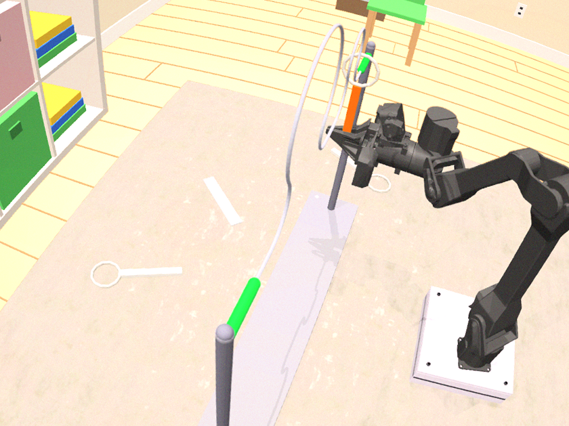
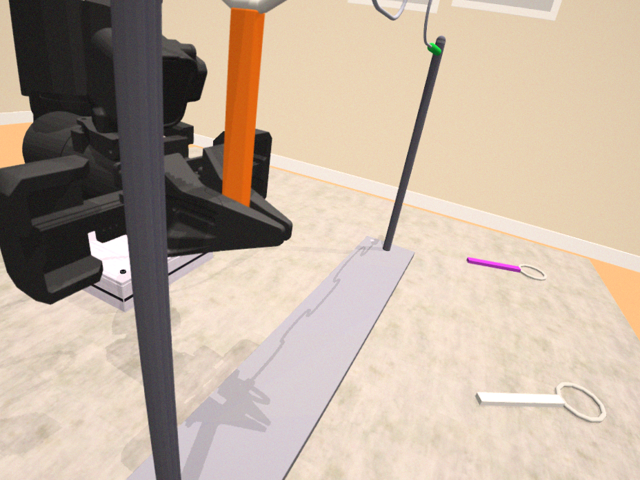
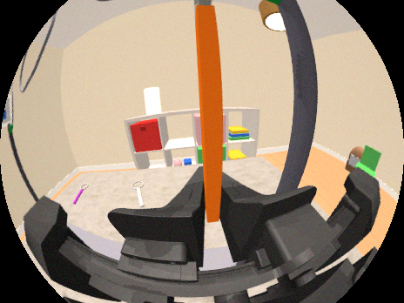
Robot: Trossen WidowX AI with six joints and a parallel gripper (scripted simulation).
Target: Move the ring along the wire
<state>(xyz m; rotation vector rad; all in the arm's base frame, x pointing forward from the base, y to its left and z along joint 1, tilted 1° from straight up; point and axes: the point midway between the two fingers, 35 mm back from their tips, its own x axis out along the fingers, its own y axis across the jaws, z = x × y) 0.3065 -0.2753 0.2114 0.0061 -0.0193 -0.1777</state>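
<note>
It looks like a child's playroom: a cubby shelf (image 1: 100,51) (image 3: 187,112) with colored bins at upper left, a small green chair (image 1: 397,7) (image 3: 367,162) at upper right, plank flooring.

We see a white straight stick (image 1: 222,200) lying between a shelf unit (image 1: 37,72) (image 3: 191,111) and a flat pale-lilac base strip (image 1: 297,301) (image 2: 320,341).
</note>
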